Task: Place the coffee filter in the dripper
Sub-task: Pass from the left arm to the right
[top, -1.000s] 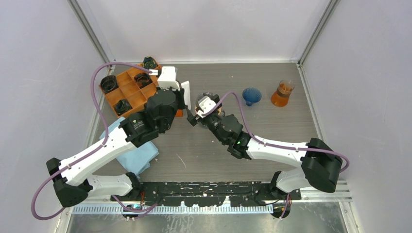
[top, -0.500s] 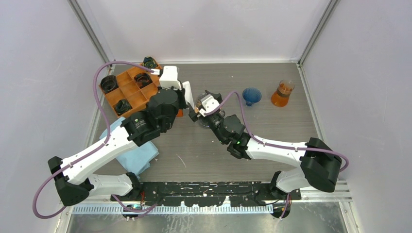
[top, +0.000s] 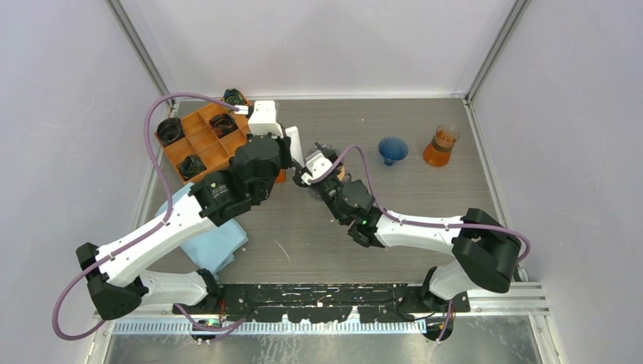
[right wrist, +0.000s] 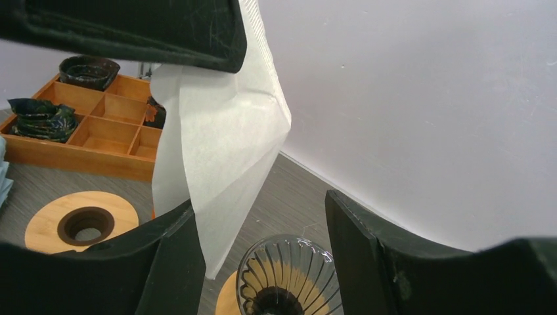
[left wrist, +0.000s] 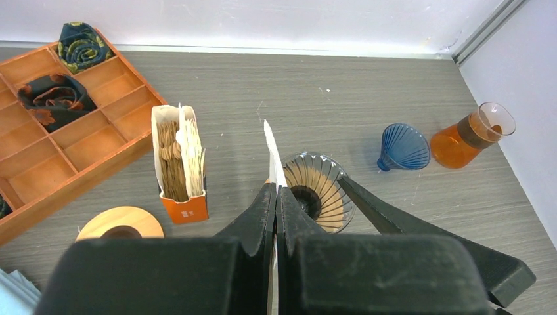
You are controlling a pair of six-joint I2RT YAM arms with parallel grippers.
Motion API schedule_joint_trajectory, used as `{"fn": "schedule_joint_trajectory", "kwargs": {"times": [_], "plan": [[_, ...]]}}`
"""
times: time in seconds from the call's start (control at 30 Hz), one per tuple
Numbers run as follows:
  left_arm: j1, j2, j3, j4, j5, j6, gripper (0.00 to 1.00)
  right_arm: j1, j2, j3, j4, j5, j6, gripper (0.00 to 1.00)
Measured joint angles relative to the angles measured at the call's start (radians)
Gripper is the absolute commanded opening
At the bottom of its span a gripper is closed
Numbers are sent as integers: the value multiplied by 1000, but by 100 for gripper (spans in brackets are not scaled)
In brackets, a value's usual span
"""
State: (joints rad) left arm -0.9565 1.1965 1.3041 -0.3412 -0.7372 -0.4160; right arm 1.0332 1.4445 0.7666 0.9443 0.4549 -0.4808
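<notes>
The left gripper (left wrist: 276,191) is clamping the coffee filter (left wrist: 271,149) above the dripper (left wrist: 323,191), toward the table's far edge, for lowering, while the right gripper (right wrist: 263,216) is hanging open.

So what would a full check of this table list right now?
Surface: grey wood-grain table.
Job's things: white coffee filter held up close to the glass dripper, not yet in it.
Clutter: orange tray, box of filters, wooden ring, blue cone, amber carafe, blue cloth.
Grippers: left gripper shut on the coffee filter; right gripper open, nothing in its grip.
Cables: purple cable along each arm; the left one arcs over the tray.
Surroundings: plain pale walls.
</notes>
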Motion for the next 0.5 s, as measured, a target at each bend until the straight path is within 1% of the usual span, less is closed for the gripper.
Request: {"fn": "schedule_joint_trajectory", "kwargs": {"times": [0.13, 0.17, 0.4, 0.47, 0.5], "plan": [[0, 6, 0, -11, 5, -11, 0, 0, 11, 0, 36, 8, -22, 61], [0, 8, 0, -11, 6, -14, 0, 0, 11, 0, 42, 8, -26, 59], [0, 19, 0, -16, 24, -25, 0, 0, 11, 11, 59, 8, -42, 33], [0, 19, 0, -16, 33, -26, 1, 0, 11, 11, 59, 8, -44, 23], [0, 19, 0, -16, 37, -26, 3, 0, 10, 11, 59, 8, -45, 18]]}}
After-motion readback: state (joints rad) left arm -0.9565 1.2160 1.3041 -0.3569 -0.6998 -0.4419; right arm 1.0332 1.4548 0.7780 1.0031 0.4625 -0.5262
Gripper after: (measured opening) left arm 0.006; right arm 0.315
